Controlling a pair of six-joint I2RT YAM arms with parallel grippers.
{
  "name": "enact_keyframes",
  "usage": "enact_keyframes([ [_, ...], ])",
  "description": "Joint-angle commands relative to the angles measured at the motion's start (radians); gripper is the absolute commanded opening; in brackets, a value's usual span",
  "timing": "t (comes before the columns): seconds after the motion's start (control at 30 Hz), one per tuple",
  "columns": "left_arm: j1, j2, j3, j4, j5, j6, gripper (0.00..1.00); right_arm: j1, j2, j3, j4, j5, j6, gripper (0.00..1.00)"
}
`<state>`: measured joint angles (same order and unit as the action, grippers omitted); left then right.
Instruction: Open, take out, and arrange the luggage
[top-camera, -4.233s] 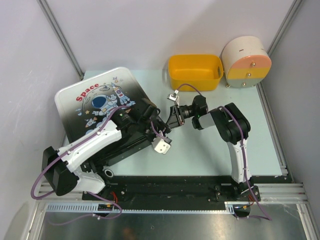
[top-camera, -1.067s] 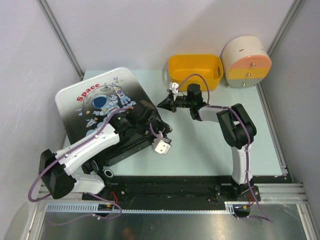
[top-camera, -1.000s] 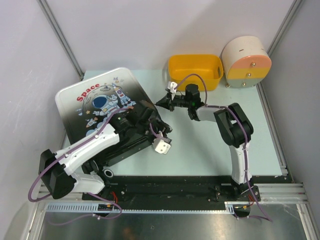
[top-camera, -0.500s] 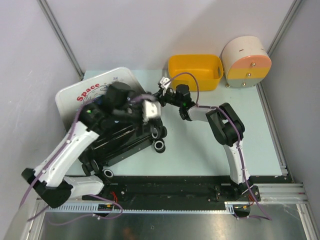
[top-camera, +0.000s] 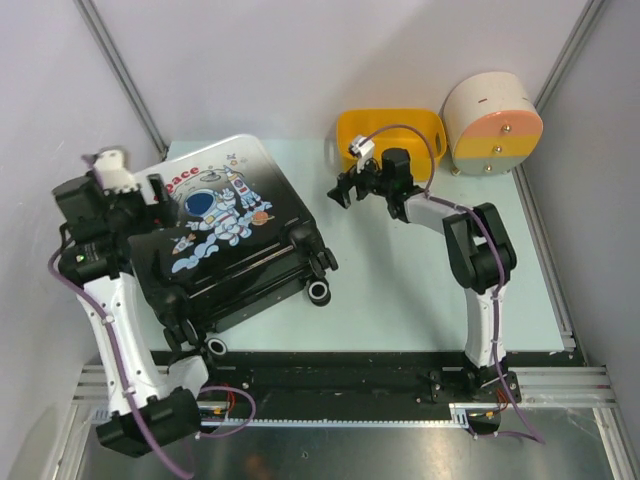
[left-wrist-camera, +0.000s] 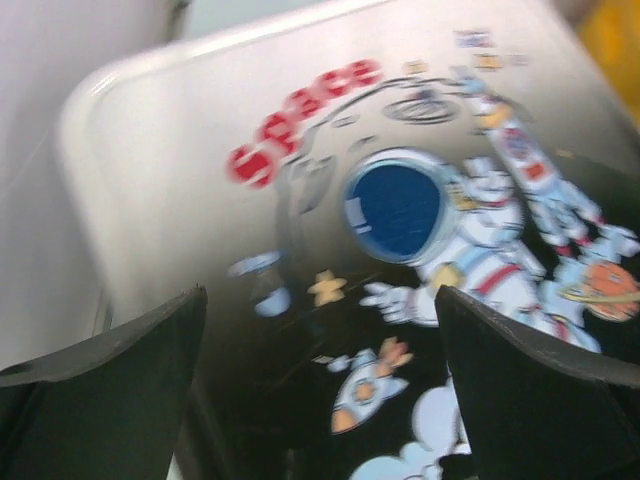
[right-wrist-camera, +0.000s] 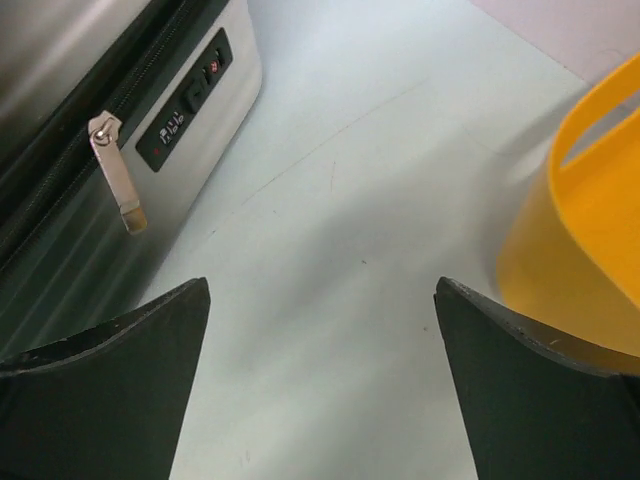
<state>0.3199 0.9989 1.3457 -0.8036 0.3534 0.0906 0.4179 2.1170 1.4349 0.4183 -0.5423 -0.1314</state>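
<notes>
Left gripper (left-wrist-camera: 320, 295) lifted off luggage (top-camera: 235, 250) (jaws spread), right gripper (right-wrist-camera: 320, 285) opened

Luggage (top-camera: 230, 240) left; basket (top-camera: 430, 160), drawer box (top-camera: 492, 125) rear right.

My left wrist view is smeared, the suitcase (left-wrist-camera: 300, 130) print soft and cropped at the right and bottom. Right wrist: the lock dials (right-wrist-camera: 185, 100) are too small to read, and the yellow basket (right-wrist-camera: 570, 230) runs off the edge.

Bright, even light; luggage (left-wrist-camera: 330, 300) motion-blurred in left wrist view.
</notes>
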Motion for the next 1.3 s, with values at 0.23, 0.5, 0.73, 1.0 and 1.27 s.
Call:
enact_keyframes([
  [0.23,0.395,0.001,-0.155,-0.003,0.085,-0.215,1.0,0.005,-0.184,0.027,-0.293,-0.189,-0.057,0.99],
  [0.5,0.345,0.156,-0.238,0.023,0.323,-0.098,1.0,0.09,-0.219,-0.04,-0.498,-0.275,-0.149,1.0],
  [0.73,0.133,0.384,-0.096,0.11,0.325,-0.094,0.88,0.16,-0.314,-0.128,-0.645,-0.355,-0.354,1.0],
  [1.0,-0.054,0.679,0.176,0.13,0.305,0.001,0.88,0.376,-0.358,-0.165,-0.618,-0.314,-0.406,1.0],
  [1.27,-0.134,0.728,0.196,0.132,0.332,0.072,0.94,0.584,-0.316,-0.14,-0.356,-0.209,-0.366,1.0],
])
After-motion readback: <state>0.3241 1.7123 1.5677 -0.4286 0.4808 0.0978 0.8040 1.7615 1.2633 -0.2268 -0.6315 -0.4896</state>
